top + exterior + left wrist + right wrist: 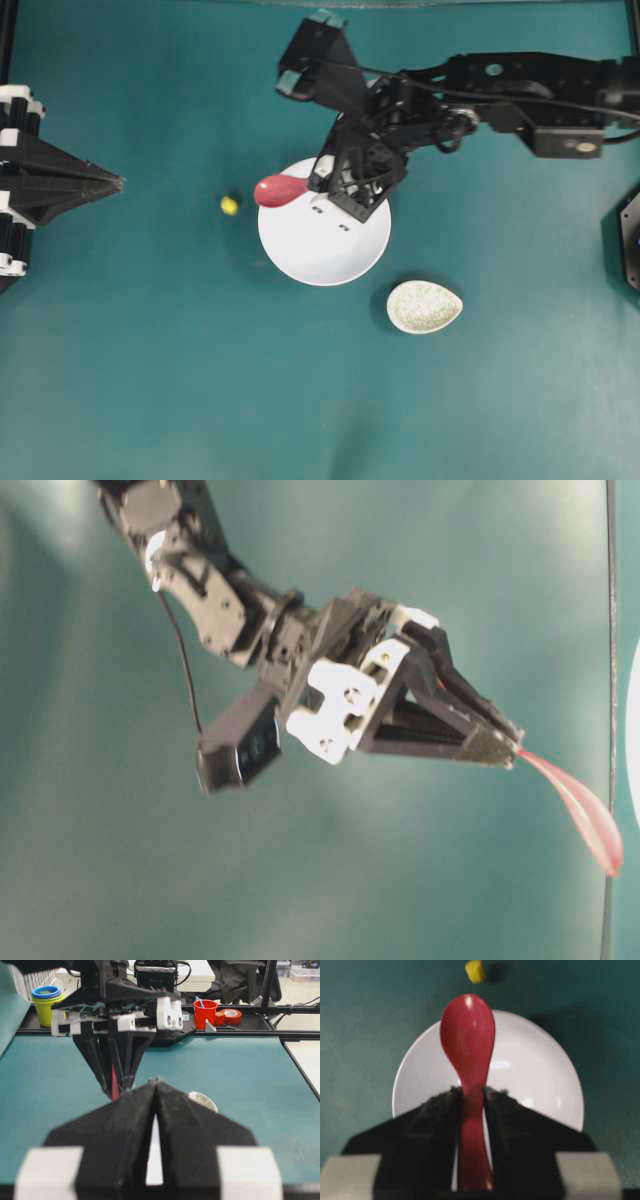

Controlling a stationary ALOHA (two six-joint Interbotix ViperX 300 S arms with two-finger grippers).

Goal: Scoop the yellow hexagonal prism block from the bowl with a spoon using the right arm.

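- Overhead view: my right gripper [318, 188] clamps the spoon [279, 190] over the bowl [330, 245]; the yellow hexagonal prism block [229, 205] lies outside it.
- My left gripper [118, 183] is closed, empty.

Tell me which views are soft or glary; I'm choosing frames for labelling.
Left wrist view: its own hand is blurred up close. Right wrist view: the hand gripping the spoon is soft, with glare on the bowl. Table-level view: hazy. Overhead view: sharp; the yellow block casts a small shadow.

Even overhead light, bowl [530, 1075] glare; wrist views blurred, perhaps defocused.
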